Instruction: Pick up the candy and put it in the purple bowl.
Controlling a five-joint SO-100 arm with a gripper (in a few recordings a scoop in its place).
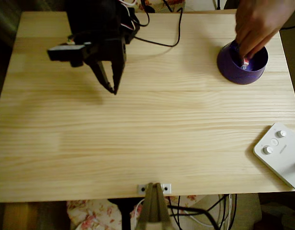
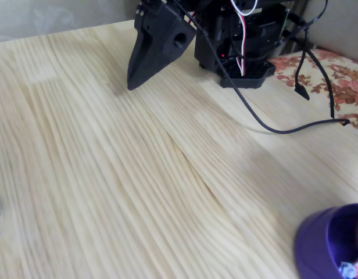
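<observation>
Overhead view is showing the black arm [image 1: 97, 26] sitting near the desk's [image 1: 147, 139] far left corner, its end effector [image 1: 110, 79] pointing down toward the wood with nothing in it; the fingers [image 1: 118, 67] are lying close together, looking clenched, with only a thin gap between them. The bowl [image 1: 242, 64] is standing near the far right corner, well apart from the arm. A person's hand [image 1: 255, 24] is reaching in from the far right edge, its fingertips dipping inside the bowl and pinching the candy [image 1: 244, 61], which is showing as a small pale piece with a red mark. A white device [image 1: 281, 153] with round buttons is lying at the near right corner. Black cables [image 1: 162, 33] are trailing across the far edge.

Fixed view is looking low across the desk [image 2: 109, 174]. The end effector [image 2: 132, 84] is hanging with its tip just over the wood at the far side, jaws drawn to a single point and empty. The bowl [image 2: 318, 244] is sitting at the near right corner, and the candy [image 2: 350, 268] is showing inside it at the rim. A cable [image 2: 266, 122] is curving across the desk beside the arm's base [image 2: 243, 64].
</observation>
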